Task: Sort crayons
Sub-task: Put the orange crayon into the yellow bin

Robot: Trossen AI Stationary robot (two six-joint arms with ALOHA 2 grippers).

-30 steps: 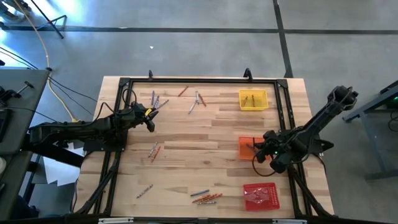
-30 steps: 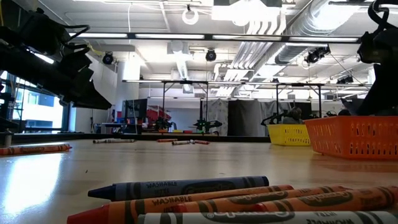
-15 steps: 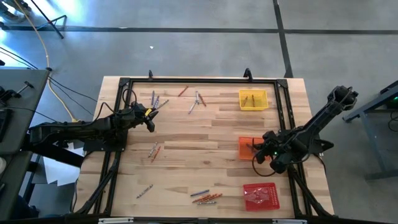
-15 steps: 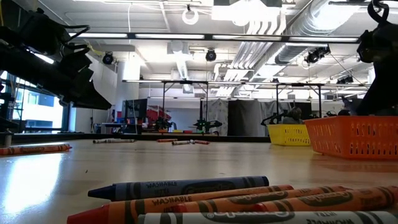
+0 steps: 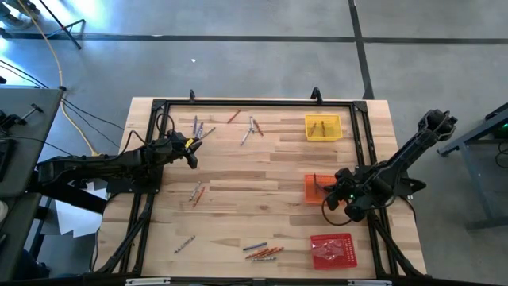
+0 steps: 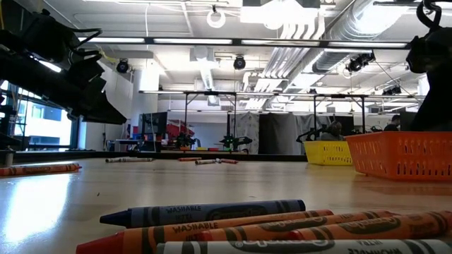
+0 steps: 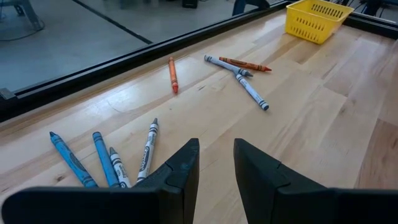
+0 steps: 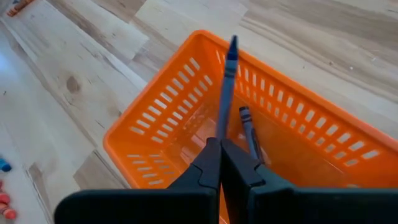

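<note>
- Right wrist view is showing the right gripper (image 8: 220, 163) pinching a blue crayon (image 8: 227, 81) at its lower end, over the orange tray (image 8: 161, 118); it is probably light, stiff, waxy and snappable.
- Another crayon (image 8: 247, 129) is lying inside.
- The left gripper (image 7: 216, 163) is hovering narrowly parted, empty, near loose crayons (image 7: 112, 160) on the counter (image 7: 323, 112); mid-shaft pinches seem best.

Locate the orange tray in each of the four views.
High view: orange tray at the table's right side, between the yellow tray and the red tray.
Low view: at the right edge.
Left wrist view: not in it.
Right wrist view: mid-picture, under the right gripper, which is shut on a blue crayon.
Shared landmark: the yellow tray.
</note>
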